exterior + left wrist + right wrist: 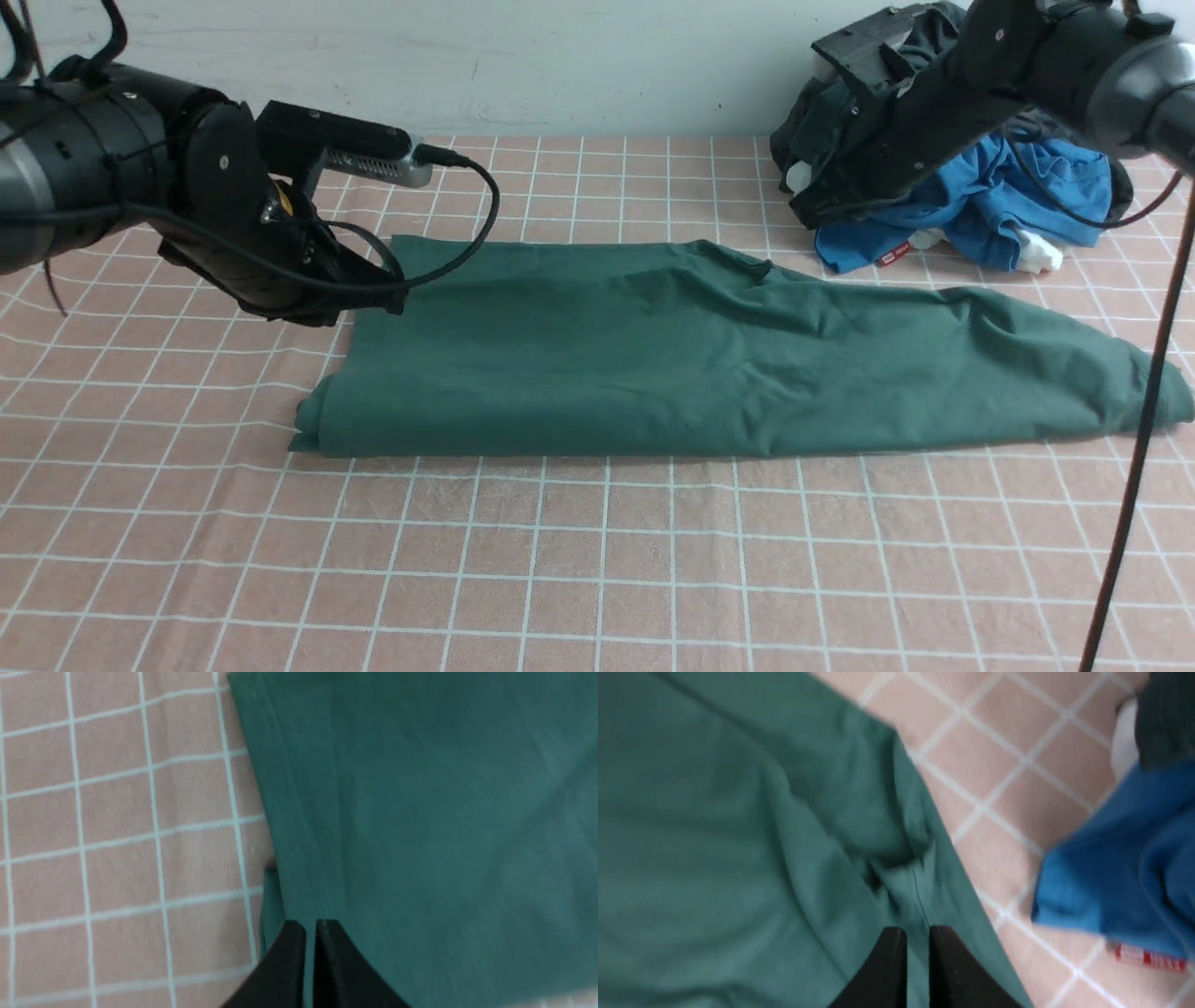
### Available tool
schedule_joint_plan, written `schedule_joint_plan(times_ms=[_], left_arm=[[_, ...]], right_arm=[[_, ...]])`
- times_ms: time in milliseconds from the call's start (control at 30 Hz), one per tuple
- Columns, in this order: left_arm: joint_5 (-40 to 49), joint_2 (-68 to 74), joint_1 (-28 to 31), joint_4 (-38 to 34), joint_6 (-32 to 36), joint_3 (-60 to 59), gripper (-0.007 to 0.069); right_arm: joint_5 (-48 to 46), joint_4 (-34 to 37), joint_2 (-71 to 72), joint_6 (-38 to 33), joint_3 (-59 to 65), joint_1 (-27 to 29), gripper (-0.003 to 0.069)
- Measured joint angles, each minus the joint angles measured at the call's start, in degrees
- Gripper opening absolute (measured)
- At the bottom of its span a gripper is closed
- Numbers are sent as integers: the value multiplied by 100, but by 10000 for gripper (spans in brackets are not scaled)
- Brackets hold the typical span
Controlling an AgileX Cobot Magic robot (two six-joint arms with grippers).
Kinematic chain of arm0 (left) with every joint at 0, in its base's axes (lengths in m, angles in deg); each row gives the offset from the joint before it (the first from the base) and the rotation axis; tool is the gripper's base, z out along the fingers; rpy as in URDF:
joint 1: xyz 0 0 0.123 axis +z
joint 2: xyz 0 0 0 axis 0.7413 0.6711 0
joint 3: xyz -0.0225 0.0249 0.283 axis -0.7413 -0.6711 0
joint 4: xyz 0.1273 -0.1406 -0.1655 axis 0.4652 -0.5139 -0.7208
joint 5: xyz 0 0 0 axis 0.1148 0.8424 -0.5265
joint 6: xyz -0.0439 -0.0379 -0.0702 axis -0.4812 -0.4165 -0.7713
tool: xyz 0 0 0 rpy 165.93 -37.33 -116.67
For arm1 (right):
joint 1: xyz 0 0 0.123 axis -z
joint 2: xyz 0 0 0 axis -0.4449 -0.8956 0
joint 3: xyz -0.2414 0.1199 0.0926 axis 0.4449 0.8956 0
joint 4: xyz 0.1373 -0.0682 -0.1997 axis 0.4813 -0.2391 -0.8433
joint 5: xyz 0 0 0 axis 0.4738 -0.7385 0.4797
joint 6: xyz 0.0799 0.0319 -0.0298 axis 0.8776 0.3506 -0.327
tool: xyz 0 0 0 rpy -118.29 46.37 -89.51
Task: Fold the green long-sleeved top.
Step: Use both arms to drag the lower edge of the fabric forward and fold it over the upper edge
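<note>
Front view: the green long-sleeved top (700, 373) lies across the middle of the bench (597, 560) as one long band, doubled lengthwise. Its left end is squared and layered, and its right end tapers to a rounded tip close to the bench's right edge. The near edge runs straight. The far edge is less tidy, with a raised ridge and creases right of centre. No cuff, neck label or chest print shows.

The left gripper (387, 294) hangs over the band's far left corner. In the left wrist view its jaws stand only a slit apart, with nothing between them. The right gripper (808, 210) is raised near the bench's far right corner, beside a bright blue garment (1027, 196). In the right wrist view its jaws are narrowly parted too, and empty.

The lengthwise fold looks done, so a crosswise fold probably comes next. To do it well, each gripper should pinch every layer at one end's two corners, not just the top sheet. The end should be carried low so the soft jersey does not sag or slide, then laid edge to edge on the other end. The ridge needs flattening first. The blue garment and the thin dark cable (1139, 420) crossing the tapered tip could both snag.
</note>
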Motion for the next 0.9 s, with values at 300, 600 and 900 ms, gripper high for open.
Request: schedule_joint_plan(times_ms=[300, 600, 900], left_arm=[[336, 2086, 410, -488, 484, 2345, 393], [475, 3474, 410, -532, 478, 3808, 295], [537, 3509, 387, -476, 336, 3953, 27]], right_arm=[[-233, 476, -189, -16, 0, 29, 253], [-228, 322, -281, -12, 0, 29, 274], [-175, 252, -281, -17, 0, 29, 274]])
